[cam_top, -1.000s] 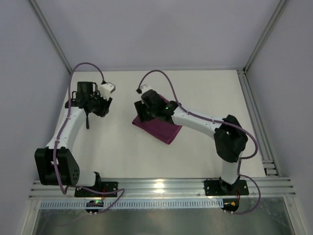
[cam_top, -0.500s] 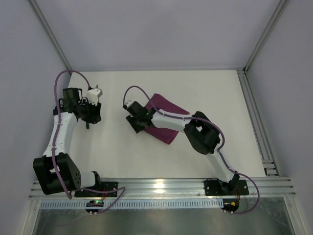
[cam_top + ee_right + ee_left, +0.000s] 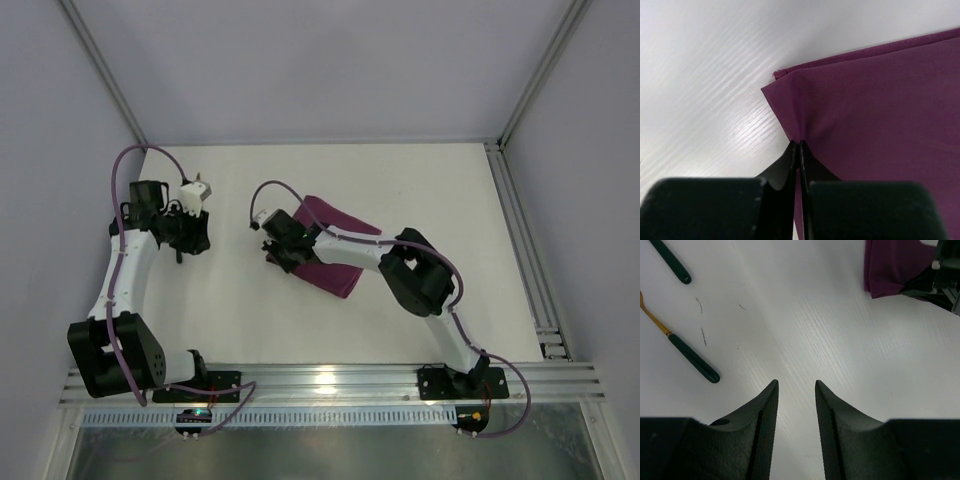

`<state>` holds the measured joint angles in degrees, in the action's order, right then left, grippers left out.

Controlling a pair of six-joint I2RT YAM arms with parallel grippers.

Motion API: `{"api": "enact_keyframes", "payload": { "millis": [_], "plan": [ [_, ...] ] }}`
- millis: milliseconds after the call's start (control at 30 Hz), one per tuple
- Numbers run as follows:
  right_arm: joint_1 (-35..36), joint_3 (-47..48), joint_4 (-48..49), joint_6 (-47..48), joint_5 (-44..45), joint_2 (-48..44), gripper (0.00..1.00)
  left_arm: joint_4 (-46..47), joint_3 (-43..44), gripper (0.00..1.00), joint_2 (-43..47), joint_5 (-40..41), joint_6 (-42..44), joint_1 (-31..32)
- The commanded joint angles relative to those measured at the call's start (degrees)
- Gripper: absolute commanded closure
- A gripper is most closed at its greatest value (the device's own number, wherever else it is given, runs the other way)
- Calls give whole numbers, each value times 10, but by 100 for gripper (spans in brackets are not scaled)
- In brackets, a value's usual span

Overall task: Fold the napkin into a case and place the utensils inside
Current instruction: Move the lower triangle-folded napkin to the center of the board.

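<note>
The napkin point(image 3: 338, 218) is a folded magenta-purple rectangle lying slantwise mid-table. My right gripper point(image 3: 275, 252) is at its near-left end. In the right wrist view the gripper point(image 3: 800, 143) is shut on a thin pinch of the napkin point(image 3: 880, 110) near its corner. My left gripper point(image 3: 186, 238) hovers at the far left, open over bare table, with nothing between its fingers point(image 3: 767, 405). To its left lie the utensils: a gold fork with a dark handle point(image 3: 692, 362) and a second dark handle point(image 3: 670, 260). The napkin's end point(image 3: 890, 267) shows at the left wrist view's upper right.
An aluminium rail point(image 3: 518, 225) runs along the table's right side, and another point(image 3: 330, 380) crosses the near edge by the arm bases. Grey walls with slanted frame posts point(image 3: 100, 70) close in the left, right and back.
My right gripper slid to the napkin's left end and closed on its edge. My left arm drew back to the left. The napkin's far end is now uncovered.
</note>
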<state>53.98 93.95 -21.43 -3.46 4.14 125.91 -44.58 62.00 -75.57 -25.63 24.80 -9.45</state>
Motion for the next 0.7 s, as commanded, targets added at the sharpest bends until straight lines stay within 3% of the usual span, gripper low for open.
{"api": "enact_keyframes", "payload": {
  "millis": [0, 267, 333, 433, 667],
  "plan": [
    [36, -41, -41, 70, -82, -36, 96, -9, 2, 62, 20, -17, 10, 0],
    [148, -130, -29, 76, -161, -112, 95, -18, -8, 62, 16, -24, 11, -1],
    [158, -145, -23, 51, -162, -123, 83, -19, -14, 62, 13, -31, 11, -1],
    [160, -160, 8, 5, -150, -155, 53, -19, -25, 62, 5, -44, 11, -1],
    [140, -179, 67, -65, -149, -262, 44, -43, -35, 63, -38, -44, 5, 36]
  ]
}}
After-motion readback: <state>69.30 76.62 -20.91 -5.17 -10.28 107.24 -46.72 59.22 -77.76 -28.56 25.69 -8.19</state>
